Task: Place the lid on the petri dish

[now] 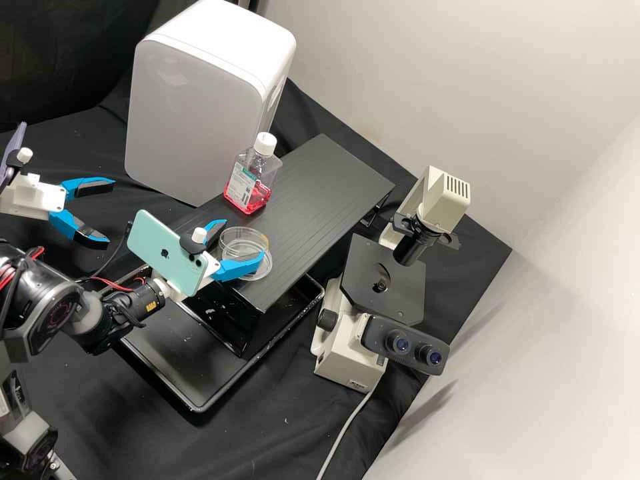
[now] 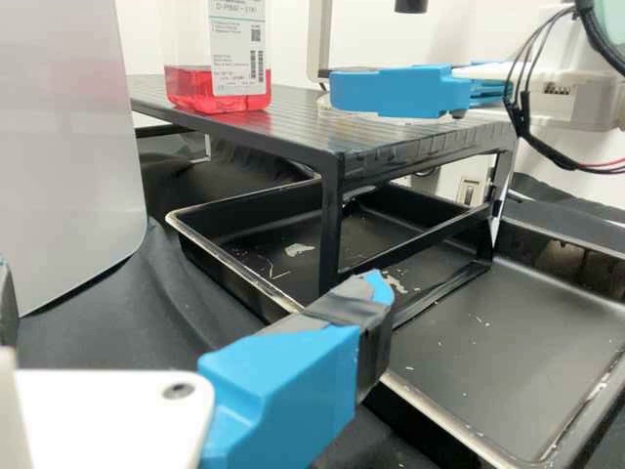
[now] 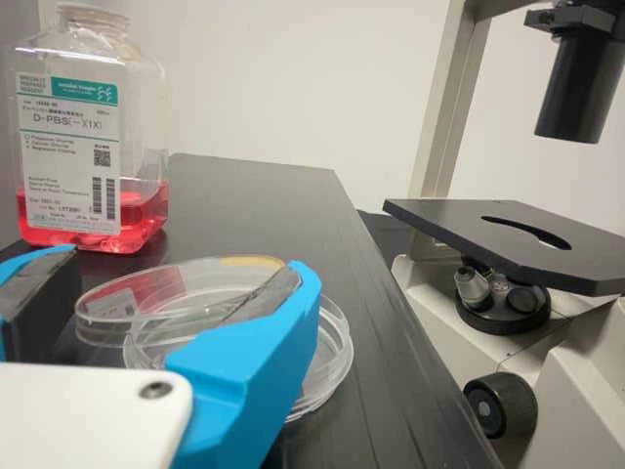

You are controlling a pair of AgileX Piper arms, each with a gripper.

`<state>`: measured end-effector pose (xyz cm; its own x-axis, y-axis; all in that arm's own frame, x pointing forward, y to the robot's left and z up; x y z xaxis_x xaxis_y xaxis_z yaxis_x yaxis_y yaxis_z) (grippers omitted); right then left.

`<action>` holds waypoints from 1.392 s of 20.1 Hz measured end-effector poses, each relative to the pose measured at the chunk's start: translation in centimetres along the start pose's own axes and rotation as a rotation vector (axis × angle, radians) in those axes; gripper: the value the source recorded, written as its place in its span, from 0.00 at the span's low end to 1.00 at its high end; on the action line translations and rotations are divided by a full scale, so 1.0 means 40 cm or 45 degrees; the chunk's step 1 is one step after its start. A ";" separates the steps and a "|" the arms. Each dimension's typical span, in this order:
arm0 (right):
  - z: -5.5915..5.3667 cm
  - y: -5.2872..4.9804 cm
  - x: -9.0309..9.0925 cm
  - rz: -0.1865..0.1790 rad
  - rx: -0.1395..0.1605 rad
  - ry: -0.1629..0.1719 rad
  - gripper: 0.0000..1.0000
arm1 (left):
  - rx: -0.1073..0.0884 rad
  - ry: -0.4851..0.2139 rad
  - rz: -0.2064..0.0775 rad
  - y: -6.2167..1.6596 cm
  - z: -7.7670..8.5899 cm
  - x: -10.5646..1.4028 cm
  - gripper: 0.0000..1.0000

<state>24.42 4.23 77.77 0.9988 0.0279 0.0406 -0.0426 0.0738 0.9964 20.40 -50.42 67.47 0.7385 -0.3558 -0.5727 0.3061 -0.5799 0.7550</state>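
- High view: the right gripper point(image 1: 230, 248) is clenched on the clear lid point(image 1: 241, 241), with a blue finger at each side of its rim.
- The lid hangs tilted over the petri dish point(image 3: 327, 362); whether the two touch cannot be told.
- The petri dish rests on a black raised rack point(image 1: 320, 193), near a bottle point(image 1: 252, 177) of pink liquid.
- The left gripper point(image 1: 105, 212) hangs well apart above the counter point(image 1: 280, 413), fingers spread, holding nothing.

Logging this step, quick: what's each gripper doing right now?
Left gripper: open, holding nothing.
Right gripper: shut on the lid, just above the petri dish.
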 end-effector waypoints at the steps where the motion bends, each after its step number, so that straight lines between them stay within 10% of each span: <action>1: 0.001 0.001 0.000 0.001 0.000 -0.002 0.00 | 0.000 0.000 0.000 0.000 0.000 0.000 1.00; 16: 0.032 0.055 -0.013 0.105 0.030 -0.060 0.00 | 0.001 -0.001 0.012 0.005 0.000 0.005 1.00; 28: 0.038 0.048 -0.026 0.080 0.044 -0.065 0.00 | -0.009 0.023 0.021 0.007 -0.004 0.005 1.00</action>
<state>23.34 2.82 79.76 0.9941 -0.0193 0.1063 -0.1055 0.0391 0.9937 20.74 -50.52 67.61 0.7544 -0.3517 -0.5542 0.2982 -0.5686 0.7667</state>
